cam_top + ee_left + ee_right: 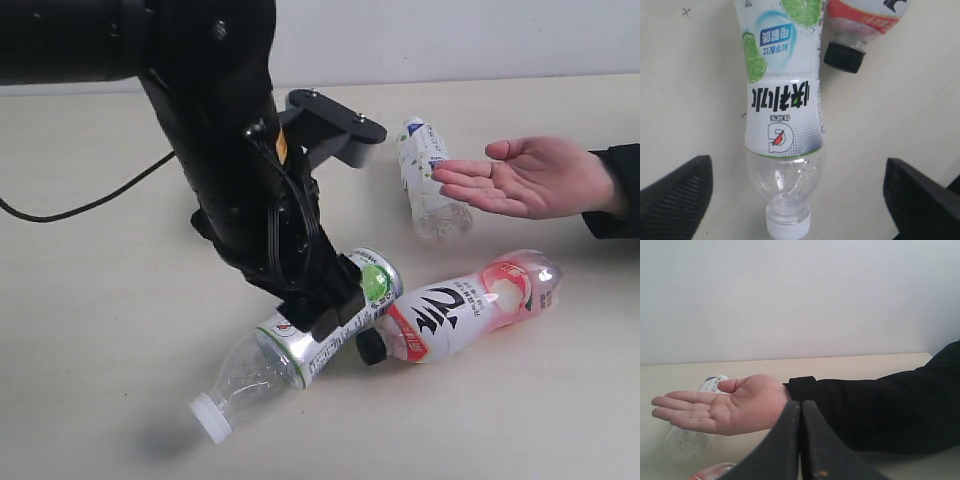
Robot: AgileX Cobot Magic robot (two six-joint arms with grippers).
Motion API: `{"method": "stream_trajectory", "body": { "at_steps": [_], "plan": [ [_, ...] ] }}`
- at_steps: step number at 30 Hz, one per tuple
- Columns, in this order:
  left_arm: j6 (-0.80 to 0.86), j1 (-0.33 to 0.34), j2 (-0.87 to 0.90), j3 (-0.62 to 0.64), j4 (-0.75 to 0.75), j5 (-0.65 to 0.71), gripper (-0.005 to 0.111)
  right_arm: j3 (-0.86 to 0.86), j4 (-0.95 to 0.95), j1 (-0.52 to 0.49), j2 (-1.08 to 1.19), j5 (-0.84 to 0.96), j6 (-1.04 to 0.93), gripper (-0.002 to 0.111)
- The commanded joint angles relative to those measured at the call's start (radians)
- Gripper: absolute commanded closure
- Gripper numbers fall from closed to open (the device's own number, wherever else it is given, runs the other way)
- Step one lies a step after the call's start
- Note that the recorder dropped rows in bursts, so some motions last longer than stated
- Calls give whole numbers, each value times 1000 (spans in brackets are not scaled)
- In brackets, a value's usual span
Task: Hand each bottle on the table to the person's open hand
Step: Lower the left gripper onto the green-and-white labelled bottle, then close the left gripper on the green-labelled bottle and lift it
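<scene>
Bottles lie flat on the wide pale beige table [100, 330], three in sight. Left end effector [797, 200] hangs over the clear plastic bottle w/ silver-green label and white cap [782, 115]. Its jaws are spread wide, one either side of the clear neck end, touching nothing. Looks lined up to pinch across the narrow part, prob. the easiest grab. Pink-red bottle w/ black cap [460, 305] lies just beside it. Person's bare open hand [525, 178] waits palm up by the white-and-blue-labelled bottle [428, 180], ready to receive. Right end effector [801, 440] is pinched shut, empty, facing that hand.
</scene>
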Motion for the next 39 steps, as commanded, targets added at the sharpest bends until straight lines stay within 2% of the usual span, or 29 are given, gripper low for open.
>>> {"method": "stream_trajectory", "body": {
  "at_steps": [1, 4, 13, 17, 36, 39],
  "plan": [
    [-2, -9, 50, -10, 7, -24, 14, 5, 1, -3, -6, -9, -1, 108],
    [-2, -9, 86, -10, 7, -31, 21, 5, 1, -3, -6, -9, -1, 108],
    [45, -15, 171, -10, 34, -92, 21, 5, 1, -3, -6, -9, -1, 108],
    [37, -15, 206, -10, 82, -92, 21, 5, 1, -3, -6, -9, -1, 108],
    [-16, -15, 286, -10, 83, -114, 22, 5, 1, -3, -6, -9, -1, 108],
    [-25, -15, 286, -10, 83, -114, 28, 5, 1, -3, -6, -9, -1, 108]
  ]
}}
